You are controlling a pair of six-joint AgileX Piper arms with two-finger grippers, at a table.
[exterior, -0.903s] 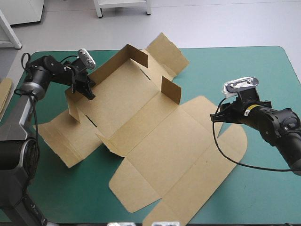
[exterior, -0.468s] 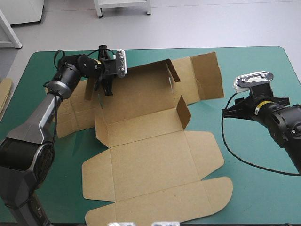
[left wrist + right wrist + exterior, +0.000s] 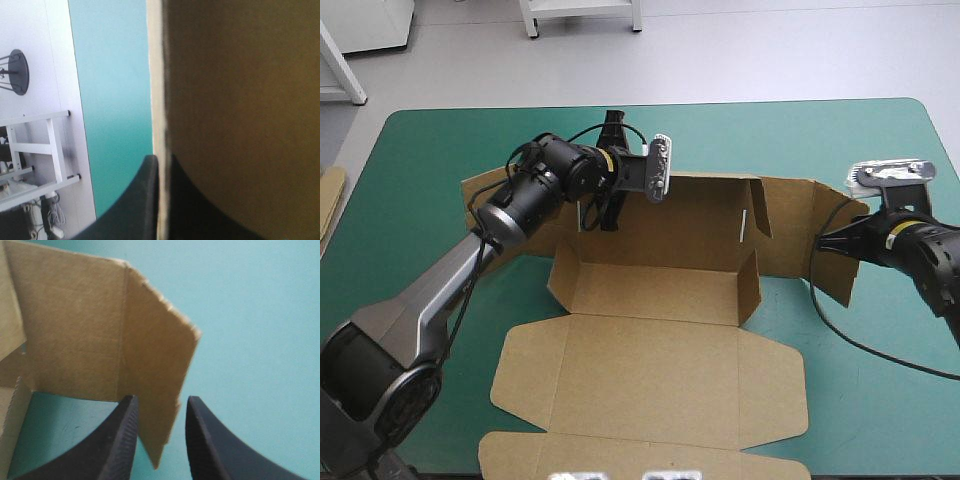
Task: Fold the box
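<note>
The brown box (image 3: 660,300) lies at the table's middle, its back wall and two short side walls raised, the lid flat toward the front edge. My left gripper (image 3: 603,212) is shut on the left end of the back wall. In the left wrist view the box (image 3: 240,100) edge runs between the black fingers (image 3: 145,200) of the left gripper (image 3: 161,160). My right gripper (image 3: 828,243) is at the upright flap on the box's right end. In the right wrist view the right gripper (image 3: 161,399) is open, with the lower corner of the flap (image 3: 150,355) between its fingers.
More brown board (image 3: 330,195) shows at the table's left edge. Bare teal-green cover (image 3: 880,400) lies right of the lid and along the far edge behind the box.
The box has swung round and now sits square to the table. My left gripper moved right along the far side, holding the wall. My right gripper shifted right.
</note>
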